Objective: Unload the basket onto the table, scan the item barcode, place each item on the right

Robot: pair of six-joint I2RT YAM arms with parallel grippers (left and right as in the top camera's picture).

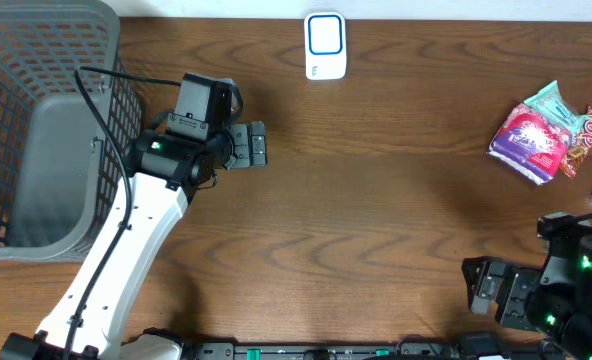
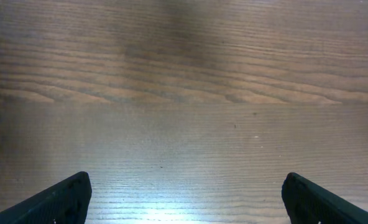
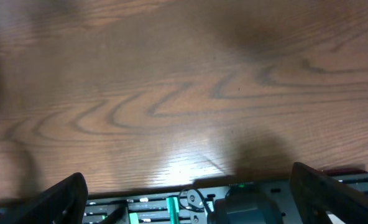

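The pink snack packet (image 1: 532,137) lies at the right edge of the tabletop (image 1: 376,220), touching other packets (image 1: 584,135). The right gripper (image 1: 473,287), spread and empty like the left gripper (image 1: 260,145), may pinch two together; the barcode, perhaps underneath, could miss the scanner (image 1: 325,46).

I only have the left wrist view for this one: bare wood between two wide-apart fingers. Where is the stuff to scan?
Observer: A small heap of snack packets lies at the far right of the table, well outside your view.
Operator: And the scanner?
Observer: A white scanner sits at the table's far edge, beyond the left hand and a little to its right.
Operator: What is the other arm doing?
Observer: The right hand is open and empty near the front right, apart from the packets.
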